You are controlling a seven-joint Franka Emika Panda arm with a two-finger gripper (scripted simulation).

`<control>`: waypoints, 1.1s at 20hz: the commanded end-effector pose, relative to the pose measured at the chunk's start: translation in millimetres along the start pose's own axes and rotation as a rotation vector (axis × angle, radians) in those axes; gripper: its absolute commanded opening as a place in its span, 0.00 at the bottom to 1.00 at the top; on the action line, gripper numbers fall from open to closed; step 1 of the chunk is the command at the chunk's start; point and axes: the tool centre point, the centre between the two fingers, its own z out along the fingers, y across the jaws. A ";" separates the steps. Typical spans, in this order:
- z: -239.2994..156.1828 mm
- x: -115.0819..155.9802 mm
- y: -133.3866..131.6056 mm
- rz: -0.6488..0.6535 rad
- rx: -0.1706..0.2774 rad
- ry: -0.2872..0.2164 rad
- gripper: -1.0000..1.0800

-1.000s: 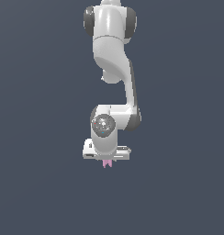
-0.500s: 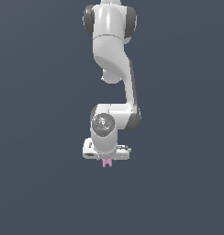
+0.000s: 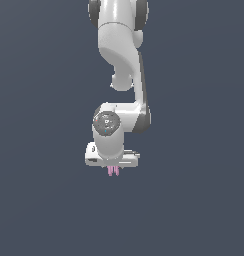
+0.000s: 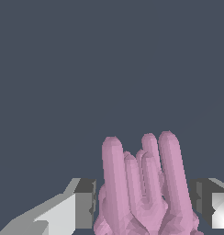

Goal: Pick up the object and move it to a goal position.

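The pink lumpy object (image 3: 113,171) hangs under my gripper (image 3: 113,169) in the exterior view, its short prongs sticking out below the hand. In the wrist view the object (image 4: 143,188) fills the space between my two fingers (image 4: 85,204), prongs pointing away from the camera. The gripper (image 4: 143,206) is shut on it. The object's rounded top is hidden inside the hand. The arm hangs down from the top of the exterior view, with the hand well above the plain dark ground.
The arm and the held pink object have shifted very slightly to the exterior view's left and a touch higher; the grip is unchanged.
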 end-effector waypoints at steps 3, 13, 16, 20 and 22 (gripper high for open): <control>-28.9 -13.6 12.4 0.000 0.000 0.001 0.00; -117.8 -56.4 50.7 0.001 0.001 0.001 0.00; -147.9 -70.6 63.4 0.001 0.001 0.001 0.00; -190.3 -90.5 81.4 0.001 0.002 0.001 0.00; -211.7 -100.3 90.4 0.001 0.002 0.001 0.00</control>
